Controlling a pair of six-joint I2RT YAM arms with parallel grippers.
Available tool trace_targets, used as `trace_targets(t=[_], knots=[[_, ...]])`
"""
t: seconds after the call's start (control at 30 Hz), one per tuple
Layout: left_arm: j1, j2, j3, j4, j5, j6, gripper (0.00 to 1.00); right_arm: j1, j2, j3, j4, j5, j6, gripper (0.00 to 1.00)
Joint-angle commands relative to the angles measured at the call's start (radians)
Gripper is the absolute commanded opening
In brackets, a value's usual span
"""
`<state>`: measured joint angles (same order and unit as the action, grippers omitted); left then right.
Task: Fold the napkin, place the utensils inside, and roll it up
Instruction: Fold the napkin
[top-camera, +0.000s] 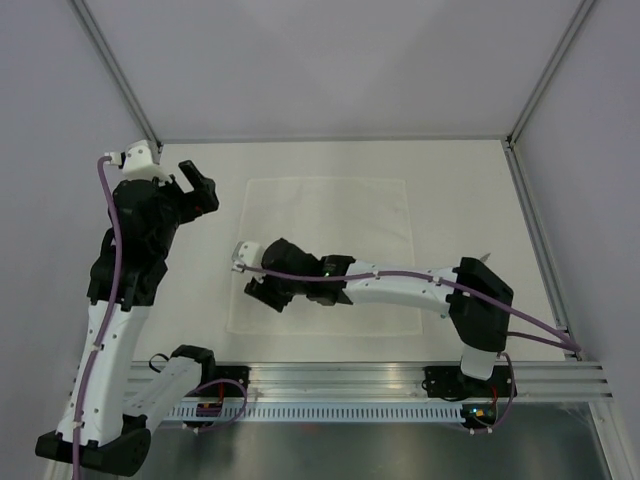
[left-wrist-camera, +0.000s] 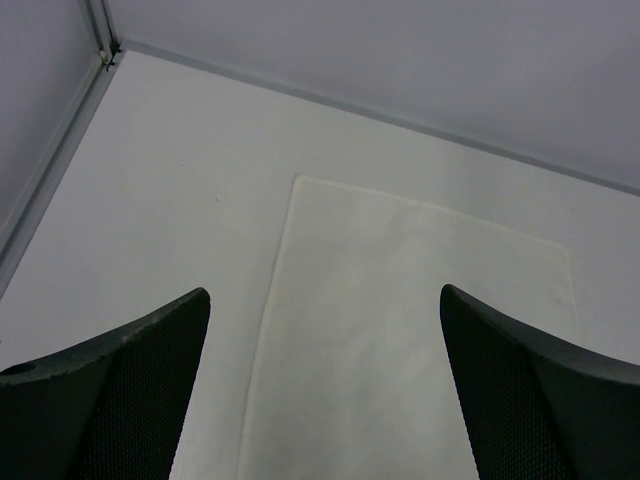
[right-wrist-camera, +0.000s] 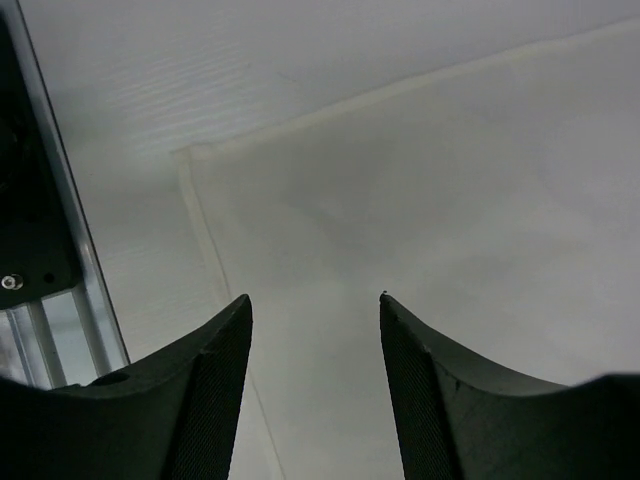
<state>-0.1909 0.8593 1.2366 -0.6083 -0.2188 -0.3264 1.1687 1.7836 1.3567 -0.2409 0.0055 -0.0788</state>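
Upper left of top view: your left gripper (top-camera: 199, 184) hangs beside napkin (top-camera: 335, 215), jaws wide, empty. Left of centre: your right gripper (top-camera: 262, 296) low over napkin's lower-left corner, jaws partly apart, nothing pinched. Napkin flat, unfolded, mid-frame. A utensil's tip in view beside your right arm. By my read, fold, loading and roll all remain.

napkin (top-camera: 330, 215) middle hidden, under right arm (top-camera: 400, 285)
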Motion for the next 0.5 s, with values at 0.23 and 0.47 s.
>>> trace_targets(t=[0.23,0.47], knots=[[0.008,0.007,0.097,0.004,-0.102,0.043,1.0,0.086,0.177,0.111,0.101,0.076,0.024,0.58],[0.008,-0.043,0.017,0.019,-0.145,0.067,1.0,0.121,0.241,0.16,0.098,0.122,0.022,0.59]])
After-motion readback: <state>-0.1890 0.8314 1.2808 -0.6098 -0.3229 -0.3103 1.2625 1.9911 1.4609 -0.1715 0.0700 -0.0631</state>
